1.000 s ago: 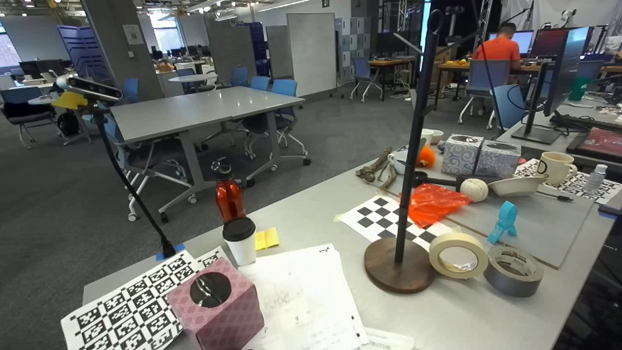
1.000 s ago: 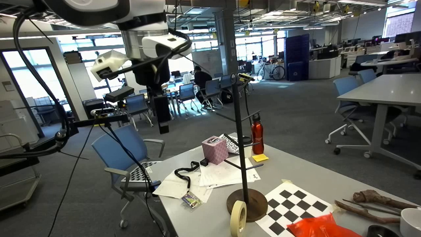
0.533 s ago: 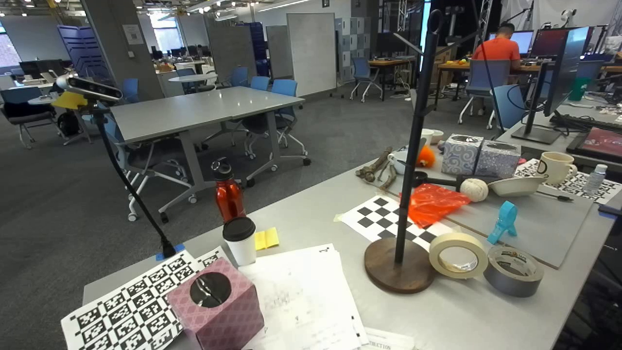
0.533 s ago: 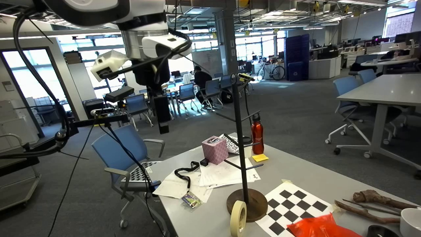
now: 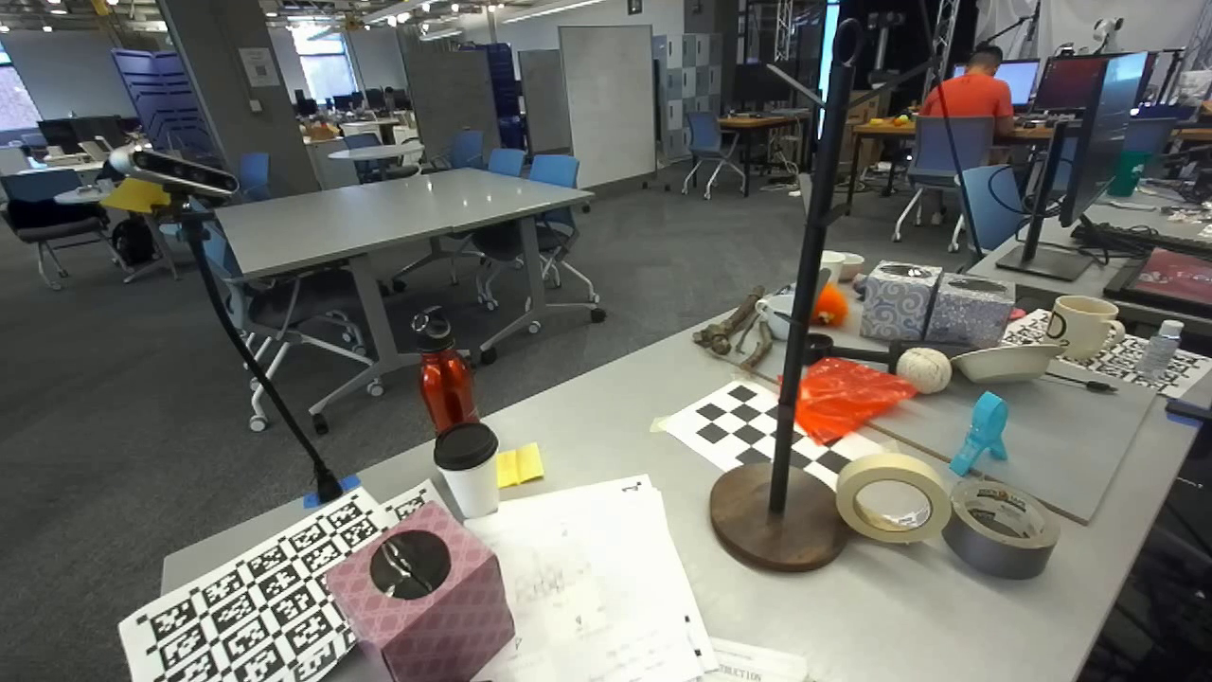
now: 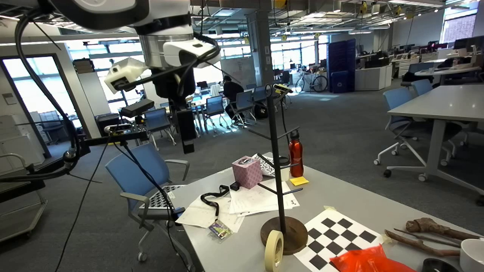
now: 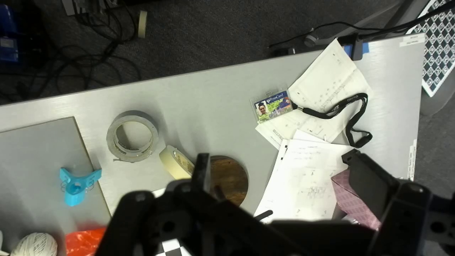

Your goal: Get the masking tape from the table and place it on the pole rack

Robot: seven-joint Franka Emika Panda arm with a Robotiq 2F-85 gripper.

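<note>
In an exterior view I have a grey office table (image 5: 398, 213) left of centre, a pale upright panel (image 5: 606, 104) at upper centre and lockers (image 5: 701, 85) just to its right. In an exterior view I get daylight glaring through glazing (image 6: 34, 87) at upper left, a blue chair (image 6: 155, 162) at lower left, and dark floor (image 6: 340, 132) across the middle.

In an exterior view, the table (image 5: 890, 606) is smooth with a faint sheen. The base (image 5: 779, 545) looks like satin-finished wood, the pole (image 5: 808, 284) like matt metal. At one o'clock from the base, a red sheet (image 5: 845, 398) shows glossy, crinkled plastic; at three o'clock, the tape (image 5: 890, 463) looks like matt paper, and at two o'clock from that, the clip (image 5: 986, 434) is smooth plastic. The bottle (image 5: 447, 388) gleams like lacquered metal. In the wrist view, the lanyard (image 7: 321, 115) at three o'clock seems matt cloth, the ball (image 7: 35, 245) at eight rough wound string.
</note>
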